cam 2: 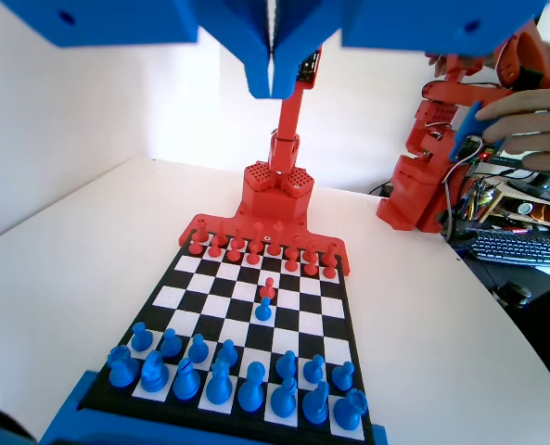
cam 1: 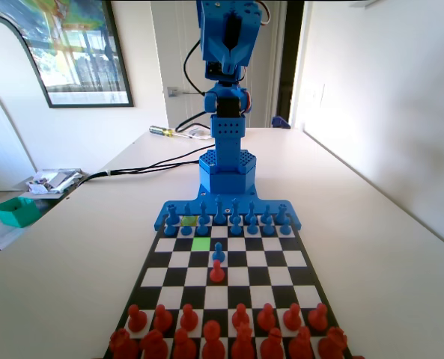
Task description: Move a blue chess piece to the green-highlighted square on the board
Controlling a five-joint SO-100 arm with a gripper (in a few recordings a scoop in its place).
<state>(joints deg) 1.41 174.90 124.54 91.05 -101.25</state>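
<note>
No text, label, brand, number or sign can be read in either view. The board [cam 1: 229, 258] carries no printed letters or numerals along its edges. The framed picture [cam 1: 68, 48] on the wall in the fixed view shows colours but no legible words, and the keyboard [cam 2: 525, 248] in the wrist view is too small for its keys to be read.
</note>
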